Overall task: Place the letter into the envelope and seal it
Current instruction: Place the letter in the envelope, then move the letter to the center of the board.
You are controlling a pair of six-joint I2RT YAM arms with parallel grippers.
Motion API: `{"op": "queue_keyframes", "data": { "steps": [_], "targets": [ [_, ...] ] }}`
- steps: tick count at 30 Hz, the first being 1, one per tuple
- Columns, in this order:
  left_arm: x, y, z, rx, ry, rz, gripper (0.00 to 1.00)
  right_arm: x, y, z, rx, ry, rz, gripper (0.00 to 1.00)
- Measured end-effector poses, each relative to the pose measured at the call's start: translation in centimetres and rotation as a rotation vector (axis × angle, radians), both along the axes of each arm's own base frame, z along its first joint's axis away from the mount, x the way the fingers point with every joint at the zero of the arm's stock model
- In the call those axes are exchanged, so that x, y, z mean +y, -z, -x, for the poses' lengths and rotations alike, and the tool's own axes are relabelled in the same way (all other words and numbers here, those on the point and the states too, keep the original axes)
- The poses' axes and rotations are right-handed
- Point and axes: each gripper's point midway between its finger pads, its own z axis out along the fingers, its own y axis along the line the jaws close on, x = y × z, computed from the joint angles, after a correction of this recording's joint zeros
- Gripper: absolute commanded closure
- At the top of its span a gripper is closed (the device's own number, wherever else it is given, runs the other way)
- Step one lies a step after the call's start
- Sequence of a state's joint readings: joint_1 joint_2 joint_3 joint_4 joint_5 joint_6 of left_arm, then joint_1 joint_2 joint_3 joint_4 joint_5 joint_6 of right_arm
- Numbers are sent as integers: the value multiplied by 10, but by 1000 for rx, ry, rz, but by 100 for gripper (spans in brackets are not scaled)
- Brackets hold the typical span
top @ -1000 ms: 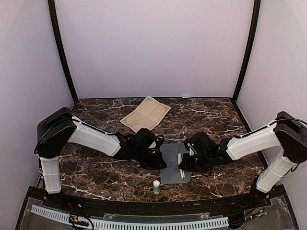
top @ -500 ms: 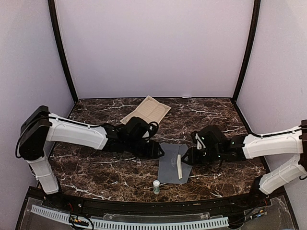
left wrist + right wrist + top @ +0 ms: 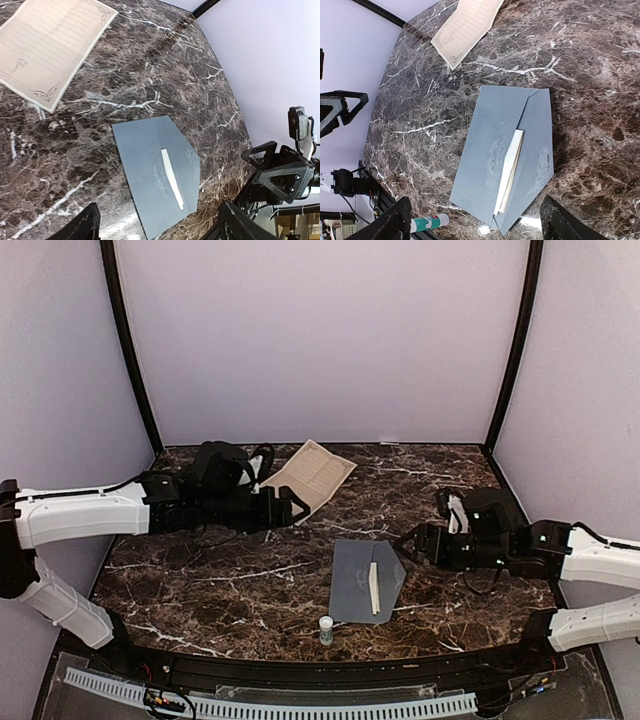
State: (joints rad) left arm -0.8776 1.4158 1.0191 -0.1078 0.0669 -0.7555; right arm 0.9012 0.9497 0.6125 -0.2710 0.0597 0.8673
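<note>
envelope point(image 3: 355, 580) flat on desk, lower centre, flap open toward right, cream strip point(image 3: 373, 587) at its mouth. left jaws & right jaws both apart, empty, clear of it. prob best: pin body w/ left, fold flap w/ right, press evenly.

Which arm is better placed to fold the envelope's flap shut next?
Right, probably. The right gripper sits open just beside the pointed flap of the envelope, while the left gripper is farther off, by the tan sheet.

envelope point(image 3: 352, 575) clear overhead, small tube point(image 3: 326, 630) close — near side
</note>
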Motion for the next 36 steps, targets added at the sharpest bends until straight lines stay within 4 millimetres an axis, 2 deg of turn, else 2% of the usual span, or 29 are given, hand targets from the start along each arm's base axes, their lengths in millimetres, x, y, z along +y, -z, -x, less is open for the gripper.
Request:
{"op": "queue_keyframes", "data": {
  "steps": [2, 6, 11, 25, 31, 36],
  "targets": [
    [16, 2, -9, 10, -37, 10, 22, -7, 1, -1, -5, 20, -9, 14],
    [50, 20, -36, 68, -132, 16, 26, -19, 11, -3, 7, 52, -4, 14],
    [73, 49, -71, 131, -239, 40, 29, -23, 15, -5, 17, 76, -9, 14],
    [79, 124, -129, 250, -395, 75, 43, -28, 14, -15, 17, 116, -20, 15],
    [70, 140, -150, 257, -407, 69, 48, -31, 14, -19, 17, 131, -18, 15],
    [70, 148, -162, 262, -431, 65, 51, -32, 8, -24, 6, 144, -25, 15]
  ]
}}
